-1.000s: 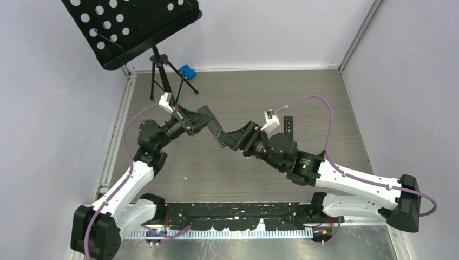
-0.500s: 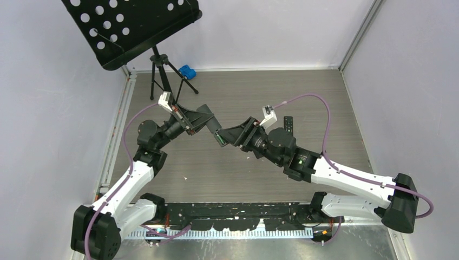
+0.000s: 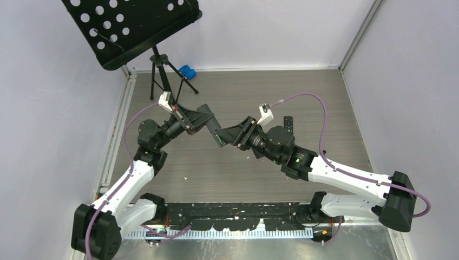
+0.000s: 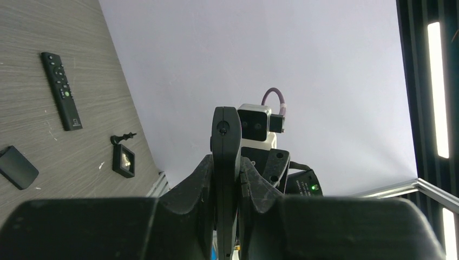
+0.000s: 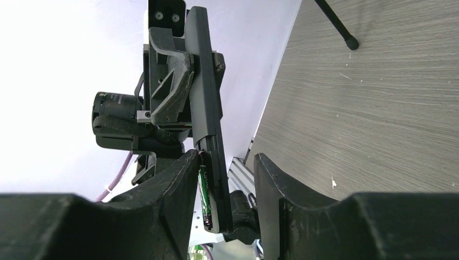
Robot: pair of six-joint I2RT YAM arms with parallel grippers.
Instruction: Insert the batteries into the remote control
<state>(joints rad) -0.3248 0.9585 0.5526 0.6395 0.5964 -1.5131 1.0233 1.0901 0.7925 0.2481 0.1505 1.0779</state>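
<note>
- No text, brand, number or sign can be read in any view.
- Faint print is seen on the dark green battery point(image 5: 203, 190) in the remote control point(image 5: 203, 81), but it cannot be made out.

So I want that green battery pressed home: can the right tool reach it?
Probably yes: the right tool straddles the open end of the remote, the green battery lies beside one jaw, nothing between.

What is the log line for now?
left gripper: shut on remote | right gripper: open, around remote end | battery: green, in remote
</note>
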